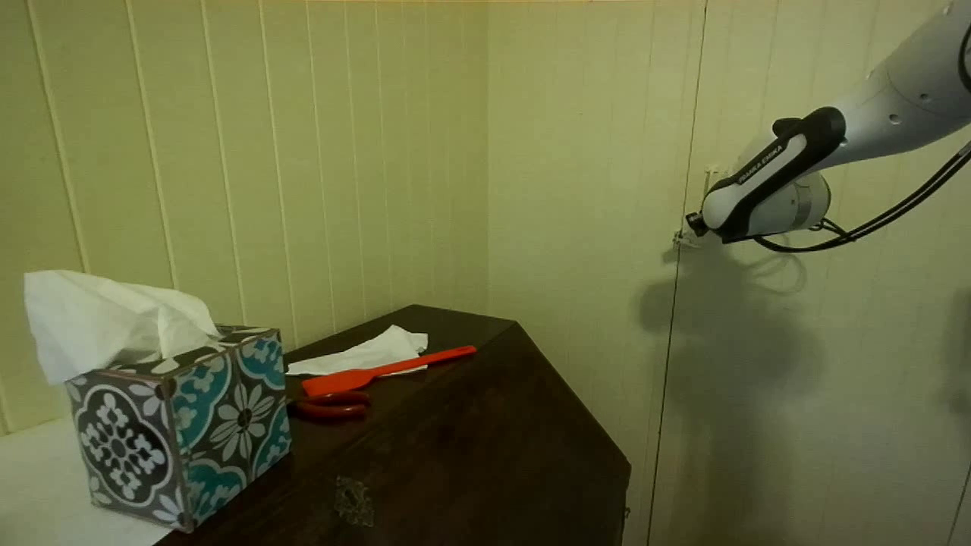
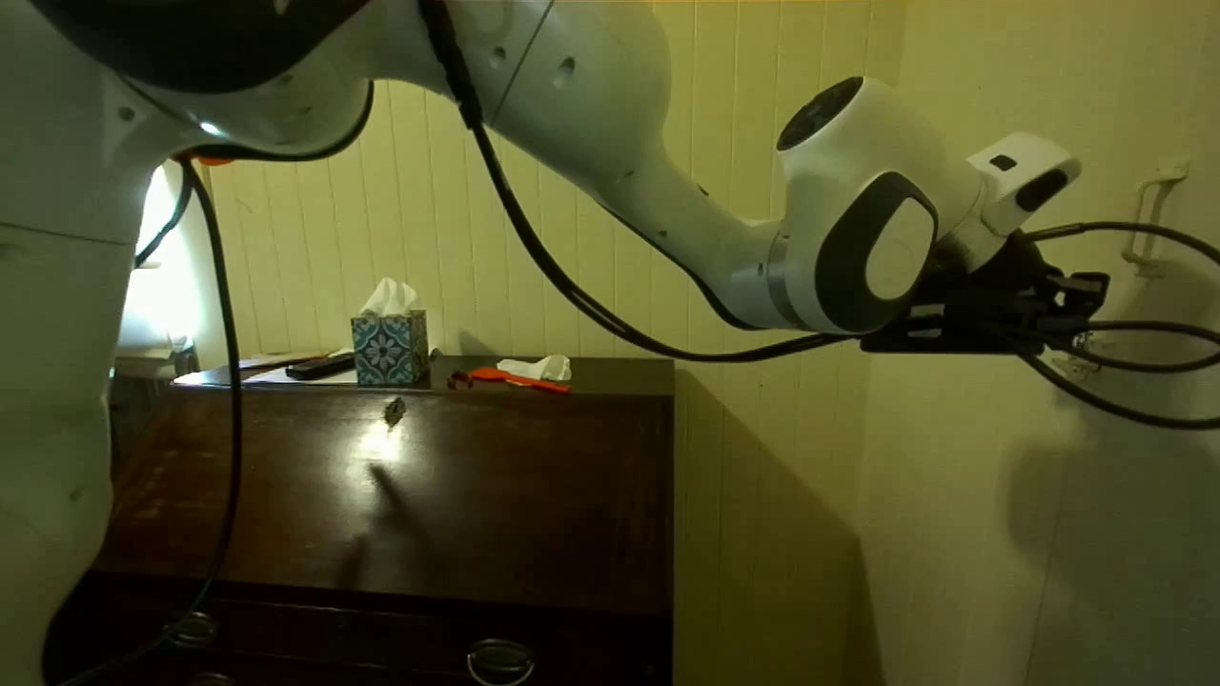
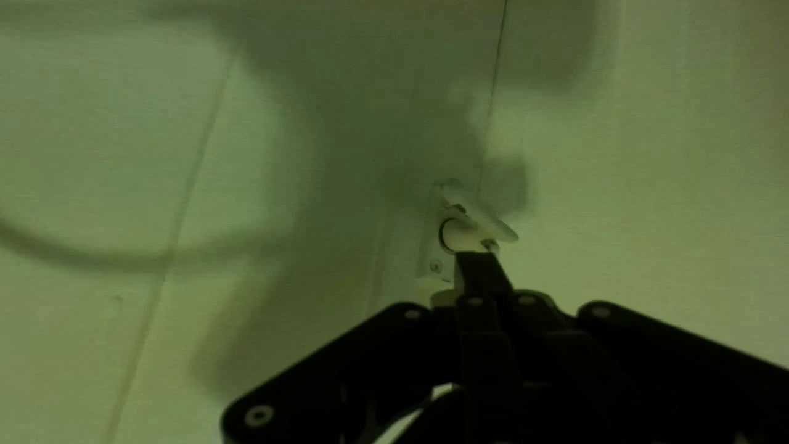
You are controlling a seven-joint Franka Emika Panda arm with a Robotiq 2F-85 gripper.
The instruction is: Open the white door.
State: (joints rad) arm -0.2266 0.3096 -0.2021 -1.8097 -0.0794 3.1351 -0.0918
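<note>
The white door (image 1: 857, 379) is a tall cream panel right of a narrow dark vertical seam; it also shows in an exterior view (image 2: 1125, 591) and left of the seam in the wrist view (image 3: 246, 185). A small pale latch (image 3: 436, 246) with a screwed plate, round bolt and lever sits at the seam; it shows in an exterior view (image 1: 685, 240). A pale pull handle (image 2: 1139, 224) is above it. My gripper (image 3: 484, 271) is shut, fingers together, its tip overlapping the latch's lower part; contact cannot be told. Its fingertips show just past the wrist in an exterior view.
A dark wooden bureau (image 1: 485, 455) stands beside the door wall. On it are a patterned tissue box (image 1: 182, 425), a red spatula (image 1: 387, 370), a red-handled tool (image 1: 334, 406) and a white tissue (image 1: 379, 352). Black cables (image 2: 591, 310) hang in loops along the arm.
</note>
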